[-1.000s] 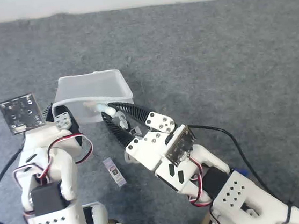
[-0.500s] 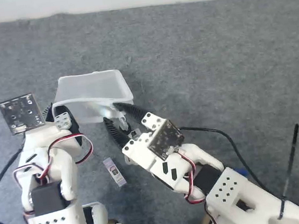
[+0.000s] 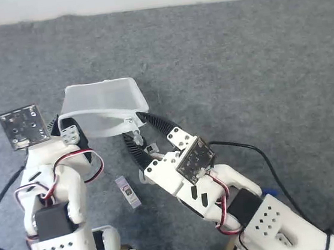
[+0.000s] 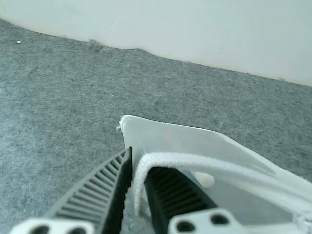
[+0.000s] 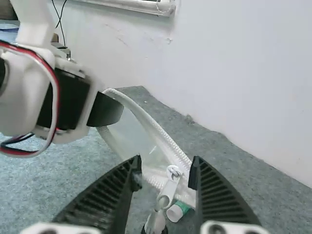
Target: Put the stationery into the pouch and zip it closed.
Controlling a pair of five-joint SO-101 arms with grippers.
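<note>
The translucent white pouch point(image 3: 101, 102) lies open at the table's left centre. My left gripper point(image 3: 64, 120) is shut on the near end of its zipper edge point(image 4: 161, 161), with the tape pinched between the black fingers point(image 4: 105, 187). My right gripper point(image 3: 132, 126) stands open at the pouch mouth. The white plastic zipper pull point(image 5: 169, 181) hangs loose between its fingers, touched by neither. A white tube with a green cap point(image 5: 177, 210) lies inside the pouch just beyond. A small purple-and-white stationery piece point(image 3: 128, 191) rests on the carpet between the arms.
Grey carpet point(image 3: 238, 62) covers the table, with open room to the right and behind the pouch. A white wall point(image 5: 234, 73) runs along the far edge. A black cable point(image 3: 261, 156) trails from the right arm.
My right gripper has drawn back from the pouch mouth toward its own base, and its wrist has rolled. The left arm has kept still, holding the pouch.
</note>
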